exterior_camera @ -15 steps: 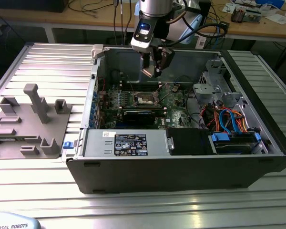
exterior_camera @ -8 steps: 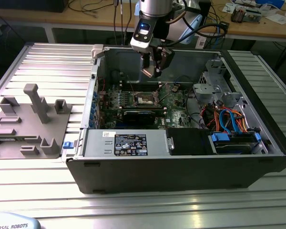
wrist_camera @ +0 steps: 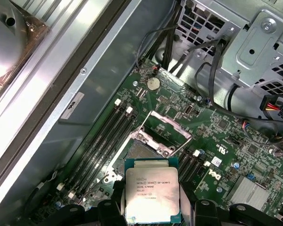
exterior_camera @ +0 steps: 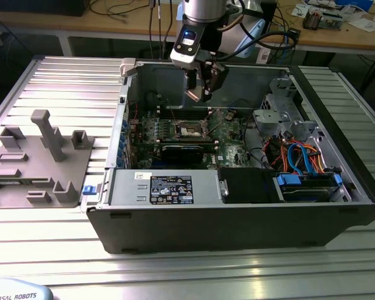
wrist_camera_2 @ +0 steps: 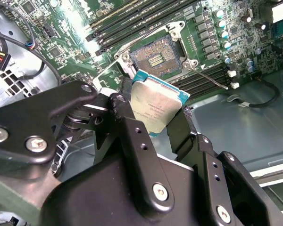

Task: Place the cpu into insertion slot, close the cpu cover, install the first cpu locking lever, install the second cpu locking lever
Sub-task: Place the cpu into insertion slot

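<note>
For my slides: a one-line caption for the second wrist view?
Black gripper, jaws shut on the flat silvery-grey square cpu, short of the open dark square insertion slot.

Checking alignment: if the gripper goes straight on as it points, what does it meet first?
Likely the open insertion slot, met by the cpu the gripper holds; depth unclear.

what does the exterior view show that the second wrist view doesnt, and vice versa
Exterior view: the whole open computer case on the ribbed table, a grey fixture block at that view's left. Second wrist view: the cpu clamped in the gripper, and the bare contacts of the insertion slot. Both: the gripper above the green motherboard, slot empty.
</note>
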`<state>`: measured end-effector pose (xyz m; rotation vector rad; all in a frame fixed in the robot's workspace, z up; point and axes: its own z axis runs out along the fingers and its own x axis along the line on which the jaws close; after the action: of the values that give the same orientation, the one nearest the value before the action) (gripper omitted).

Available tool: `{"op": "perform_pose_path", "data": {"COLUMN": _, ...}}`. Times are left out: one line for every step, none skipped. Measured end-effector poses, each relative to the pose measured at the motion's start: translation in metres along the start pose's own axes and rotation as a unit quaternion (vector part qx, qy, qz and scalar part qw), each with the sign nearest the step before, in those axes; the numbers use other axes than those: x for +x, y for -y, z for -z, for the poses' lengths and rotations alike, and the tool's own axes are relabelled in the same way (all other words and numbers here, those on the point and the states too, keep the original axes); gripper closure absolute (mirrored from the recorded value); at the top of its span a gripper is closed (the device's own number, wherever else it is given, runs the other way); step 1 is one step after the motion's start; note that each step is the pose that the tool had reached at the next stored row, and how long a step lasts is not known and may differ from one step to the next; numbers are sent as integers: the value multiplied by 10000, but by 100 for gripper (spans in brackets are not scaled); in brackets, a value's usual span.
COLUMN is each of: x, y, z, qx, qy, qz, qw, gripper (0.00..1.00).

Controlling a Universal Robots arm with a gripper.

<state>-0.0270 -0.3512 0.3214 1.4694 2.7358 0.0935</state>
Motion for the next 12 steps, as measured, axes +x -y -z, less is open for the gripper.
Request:
{"op": "perform_pose_path", "data": {"x": 0, "y": 0, "z": 0, "qx": 0, "qy": 0, "qz": -9, "qw": 10000, "gripper": 46}}
{"op": "perform_pose_path", "data": {"x": 0, "y": 0, "z": -1, "qx": 0, "qy": 1, "qz": -16, "qw": 10000, "gripper": 46}}
{"op": "perform_pose_path", "data": {"x": 0, "y": 0, "z": -1, "qx": 0, "qy": 2, "qz": -23, "qw": 10000, "gripper": 46}}
{"op": "perform_pose_path", "data": {"x": 0, "y": 0, "z": -1, "qx": 0, "qy": 2, "qz": -29, "qw": 10000, "gripper": 46}}
{"op": "perform_pose_path", "data": {"x": 0, "y": 0, "z": -1, "qx": 0, "qy": 3, "qz": -42, "qw": 10000, "gripper": 46}}
{"op": "perform_pose_path", "data": {"x": 0, "y": 0, "z": -2, "qx": 0, "qy": 3, "qz": -49, "qw": 10000, "gripper": 46}}
{"op": "perform_pose_path", "data": {"x": 0, "y": 0, "z": -2, "qx": 0, "qy": 4, "qz": -57, "qw": 10000, "gripper": 46}}
{"op": "perform_pose_path", "data": {"x": 0, "y": 0, "z": -2, "qx": 0, "qy": 4, "qz": -63, "qw": 10000, "gripper": 46}}
{"op": "perform_pose_path", "data": {"x": 0, "y": 0, "z": -2, "qx": 0, "qy": 5, "qz": -69, "qw": 10000, "gripper": 46}}
{"op": "perform_pose_path", "data": {"x": 0, "y": 0, "z": -3, "qx": 0, "qy": 5, "qz": -75, "qw": 10000, "gripper": 46}}
{"op": "perform_pose_path", "data": {"x": 0, "y": 0, "z": -3, "qx": 0, "qy": 6, "qz": -82, "qw": 10000, "gripper": 46}}
{"op": "perform_pose_path", "data": {"x": 0, "y": 0, "z": -3, "qx": 1, "qy": 6, "qz": -88, "qw": 10000, "gripper": 46}}
